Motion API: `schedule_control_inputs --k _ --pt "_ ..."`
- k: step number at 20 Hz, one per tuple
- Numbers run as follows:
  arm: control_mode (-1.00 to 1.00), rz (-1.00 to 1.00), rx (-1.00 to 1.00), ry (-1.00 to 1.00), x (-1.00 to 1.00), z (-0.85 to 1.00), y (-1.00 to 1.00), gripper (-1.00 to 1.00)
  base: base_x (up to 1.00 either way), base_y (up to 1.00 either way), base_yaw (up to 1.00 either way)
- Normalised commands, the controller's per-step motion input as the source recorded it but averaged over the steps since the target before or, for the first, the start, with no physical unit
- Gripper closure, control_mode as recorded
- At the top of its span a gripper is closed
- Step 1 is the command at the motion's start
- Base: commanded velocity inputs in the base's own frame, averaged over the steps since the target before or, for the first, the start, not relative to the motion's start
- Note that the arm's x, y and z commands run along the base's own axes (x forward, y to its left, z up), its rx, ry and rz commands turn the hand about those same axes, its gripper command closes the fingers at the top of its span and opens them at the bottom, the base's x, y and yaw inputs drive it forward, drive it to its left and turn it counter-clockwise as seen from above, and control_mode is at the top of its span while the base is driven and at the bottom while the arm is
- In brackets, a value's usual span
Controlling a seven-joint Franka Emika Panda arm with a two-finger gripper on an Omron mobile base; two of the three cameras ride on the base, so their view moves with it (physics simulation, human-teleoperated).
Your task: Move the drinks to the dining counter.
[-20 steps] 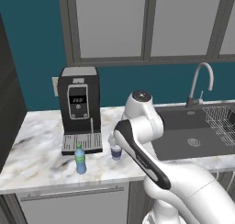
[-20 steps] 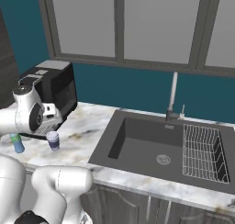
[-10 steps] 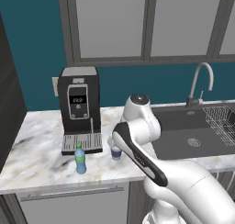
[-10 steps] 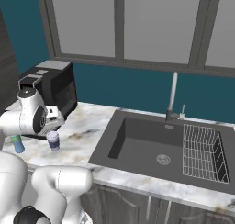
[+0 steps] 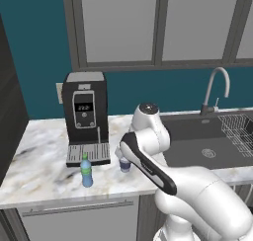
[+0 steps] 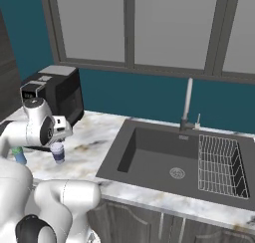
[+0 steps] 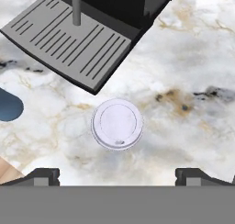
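Gripper over the lidded cup

The gripper hung spread wide above the white-lidded cup, holding nothing; the blue-green bottle stood to its left.

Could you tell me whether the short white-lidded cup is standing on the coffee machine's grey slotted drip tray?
No, the short white-lidded cup stands on the bare marble worktop, apart from the corner of the grey slotted drip tray.

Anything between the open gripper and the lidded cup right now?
Nothing visible. In the hand view the lidded cup sits on bare marble between the open gripper fingertips' line. The coffee machine's drip tray lies beyond it, and the blue-green bottle stands off to one side.
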Motion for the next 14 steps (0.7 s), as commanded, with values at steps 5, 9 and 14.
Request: schedule_control_inputs --k 5,9,14 --pt "-1.00 0.00 0.02 0.00 0.00 -0.16 0.00 -1.00 0.00 0.00 0.00" --pt "-1.00 0.00 0.00 0.00 0.00 -0.08 0.00 -1.00 0.00 0.00 0.00" --pt "-1.00 0.00 0.00 0.00 0.05 -0.11 0.00 -1.00 0.00 0.00 0.00"
